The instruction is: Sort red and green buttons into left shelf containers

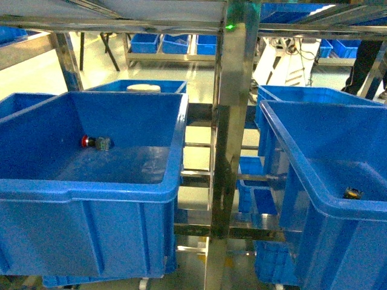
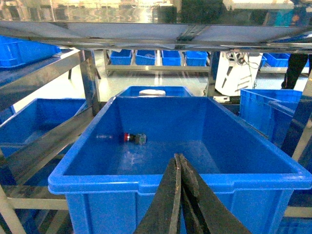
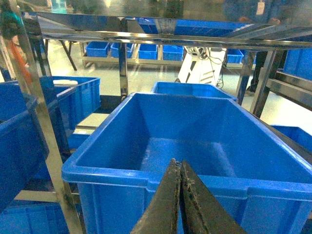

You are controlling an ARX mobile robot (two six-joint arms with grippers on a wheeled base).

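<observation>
One button: red button [image 1: 95, 142] lies on its side on the floor of the left bin [image 1: 91, 187], near the far wall, toward the left; red cap points left, clear base block to the right. In the left wrist view it [image 2: 134, 138] sits at the far-left part of the bin floor.
Left bin: deep blue, on the left shelf, thick rim [image 2: 146, 181]; only the button is seen inside.
Right bin: deep blue [image 1: 338, 199], right of the steel post [image 1: 227, 151]; a small dark object [image 1: 352, 193] shows at its floor, too small to tell.
Left gripper: [image 2: 179, 168] fingers pressed together, holding nothing, in front of the left bin's near rim.
Right gripper: [image 3: 178, 170] fingers pressed together, empty, in front of the right bin's near rim [image 3: 195, 176].
Behind: another blue bin with a white round object [image 1: 143, 88] in it.
</observation>
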